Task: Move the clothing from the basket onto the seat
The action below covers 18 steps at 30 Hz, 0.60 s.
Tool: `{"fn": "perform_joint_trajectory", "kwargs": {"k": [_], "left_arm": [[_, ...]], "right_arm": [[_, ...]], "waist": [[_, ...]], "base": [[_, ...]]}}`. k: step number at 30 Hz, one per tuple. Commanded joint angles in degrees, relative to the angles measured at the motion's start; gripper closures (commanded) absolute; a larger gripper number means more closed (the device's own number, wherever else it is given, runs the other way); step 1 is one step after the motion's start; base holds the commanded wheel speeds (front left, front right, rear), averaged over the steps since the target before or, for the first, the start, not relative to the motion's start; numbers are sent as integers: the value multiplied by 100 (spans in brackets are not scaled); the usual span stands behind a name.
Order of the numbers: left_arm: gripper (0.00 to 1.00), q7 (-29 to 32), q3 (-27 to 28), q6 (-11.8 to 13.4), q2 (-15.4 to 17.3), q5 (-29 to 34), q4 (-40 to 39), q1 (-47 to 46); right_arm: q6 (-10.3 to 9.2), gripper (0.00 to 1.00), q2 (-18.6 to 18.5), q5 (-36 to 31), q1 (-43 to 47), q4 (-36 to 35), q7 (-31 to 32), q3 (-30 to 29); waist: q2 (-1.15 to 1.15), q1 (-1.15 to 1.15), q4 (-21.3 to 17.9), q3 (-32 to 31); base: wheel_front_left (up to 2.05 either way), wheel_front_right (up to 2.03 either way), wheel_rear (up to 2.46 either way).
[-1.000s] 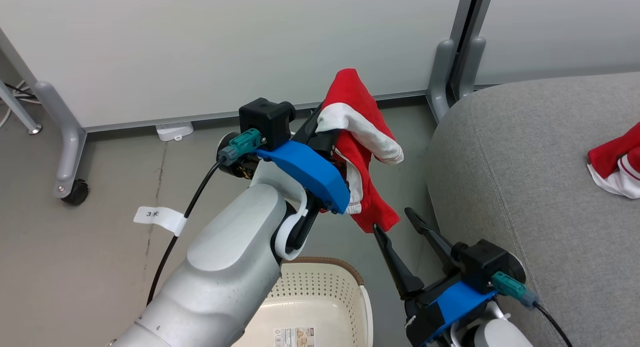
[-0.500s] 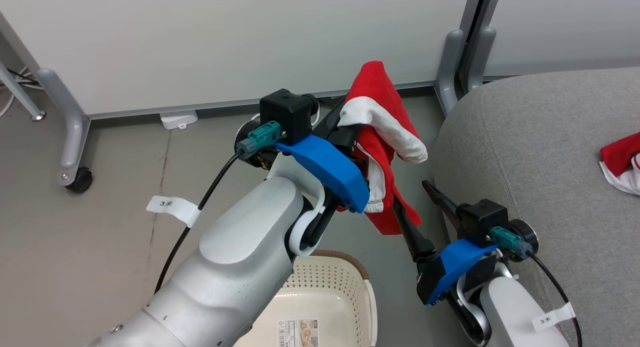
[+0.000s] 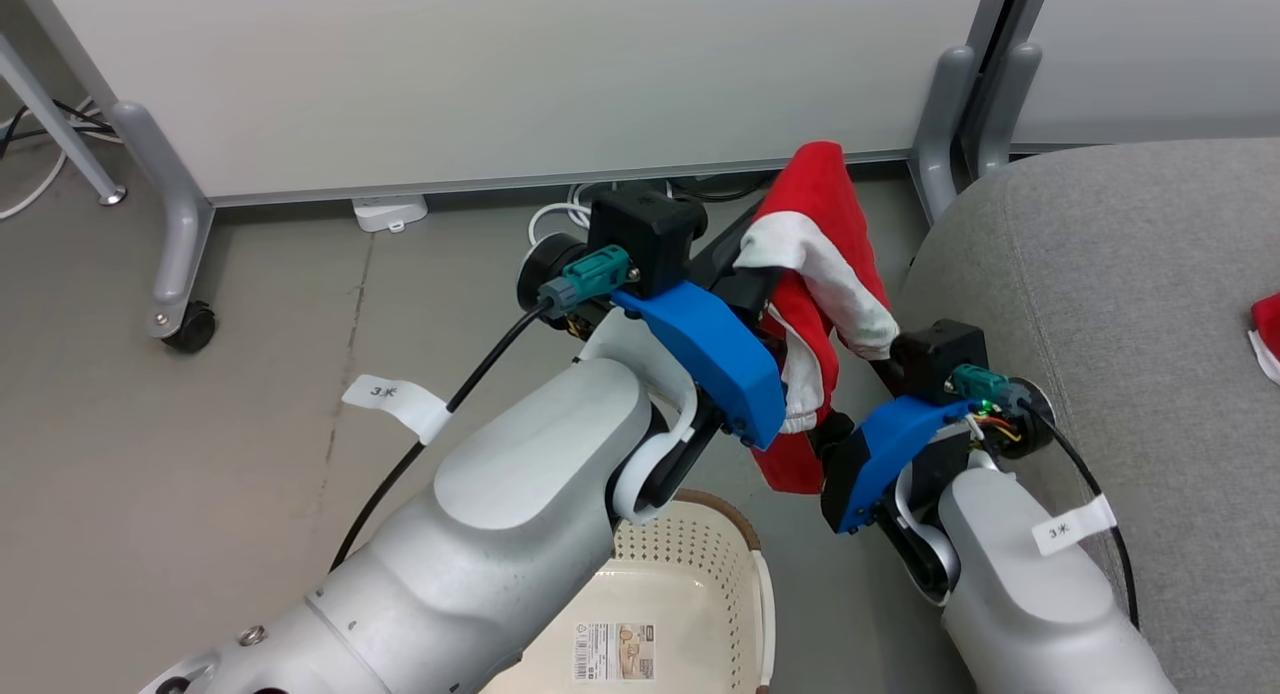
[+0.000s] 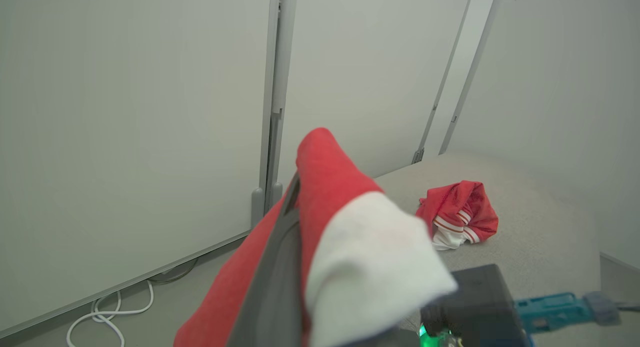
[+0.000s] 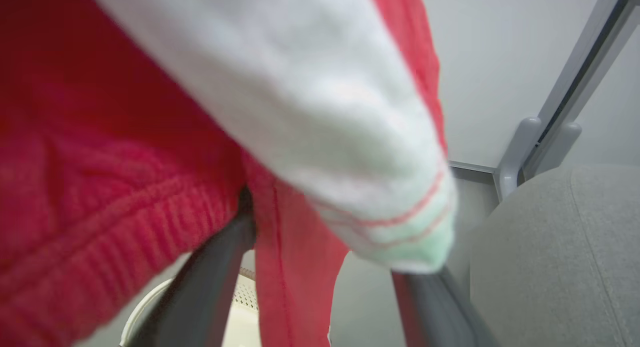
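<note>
My left gripper (image 3: 772,214) is shut on a piece of the clothing, a red garment (image 3: 812,274) with a white sleeve, held in the air between the basket and the seat. In the left wrist view the garment (image 4: 350,237) drapes over my left gripper (image 4: 294,189). My right gripper (image 5: 320,237) is open just below, and the hanging cloth (image 5: 125,152) falls between and over its fingers (image 5: 210,277). The cream basket (image 3: 745,549) stands on the floor under my left forearm. A second red garment (image 4: 457,214) with striped trim lies on the grey seat (image 3: 1100,274).
White partition panels stand behind, on grey legs with a castor (image 3: 190,326). A white power strip (image 3: 390,212) and cables lie along their base. Grey floor lies to the left of the basket. The seat's rounded edge (image 5: 500,247) is close on the right.
The head camera has shifted. My right gripper has moved to the hanging garment, so the cloth now falls between its fingers. The left gripper has carried the garment slightly nearer the seat.
</note>
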Motion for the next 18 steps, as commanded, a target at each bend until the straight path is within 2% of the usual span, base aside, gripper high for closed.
{"fn": "perform_joint_trajectory", "kwargs": {"k": [1, 3, 4, 5, 6, 18], "left_arm": [[100, 1, -59, 39, 6, -48, -23, -115], [100, -14, -148, 70, 5, -97, -33, -134], [100, -24, -182, 79, 5, -121, -38, -141], [100, -32, -216, 80, 5, -146, -42, -159], [100, -42, -251, 92, 6, -175, -45, -179], [100, -160, -483, 182, 6, -398, 96, -254]], "right_arm": [[1, 0, -7, 106, -181, 172, -55, 68], [1, 0, -7, 234, -314, 406, -97, 151], [1, 23, -7, 277, -369, 510, -110, 195], [1, 58, -7, 312, -430, 606, -148, 238], [1, 98, -7, 362, -482, 686, -181, 288], [1, 100, -7, 867, -747, 1253, -503, 798]], "waist": [[0, 0, 21, 12], [0, 0, 39, 16], [0, 0, 46, 13], [0, 0, 51, 9], [0, 0, 55, 8], [0, 0, -28, -61]], "base": [[0, 0, 0], [0, 0, 0], [0, 0, 0], [0, 0, 0], [0, 0, 0], [0, 0, 0]]}}
